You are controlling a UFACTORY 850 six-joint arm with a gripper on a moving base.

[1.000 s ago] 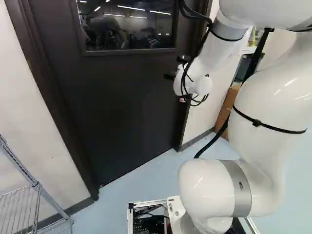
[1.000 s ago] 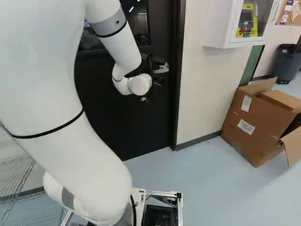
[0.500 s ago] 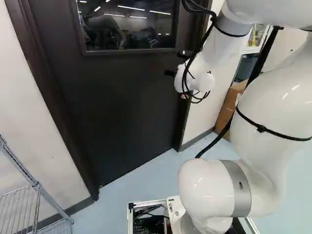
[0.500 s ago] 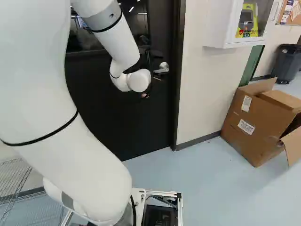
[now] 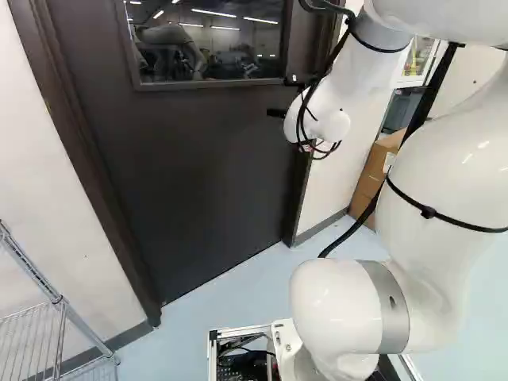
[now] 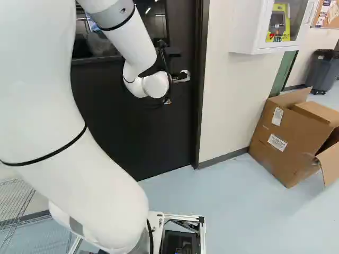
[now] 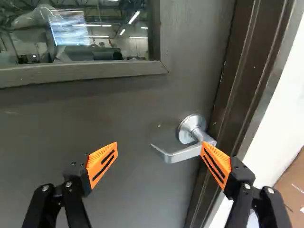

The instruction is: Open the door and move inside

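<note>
We see a big dark door (image 5: 190, 175), and it is shut. It has a window (image 5: 210, 44) up high. The silver handle (image 7: 180, 154) is on the door, lower than the window and near the door's side edge, by the dark frame (image 7: 240, 80).

Our white arm (image 5: 429, 182) reaches up and over to the door. At its end is our black gripper (image 5: 286, 109), close in front of the door. In the wrist view, the two fingers of our gripper (image 7: 159, 148) are wide open, with orange pads (image 7: 102, 164) on them. They have hold of nothing. One finger's tip covers a bit of the handle from where we look, but we cannot tell if it touches.

To the right of the door, in the right base view, we see a brown box (image 6: 283, 140) on the floor (image 6: 228, 206) and a white cabinet (image 6: 248, 26) on the wall (image 6: 228, 100). To the left of the door, in the left base view, is a wire shelf (image 5: 56, 299).
</note>
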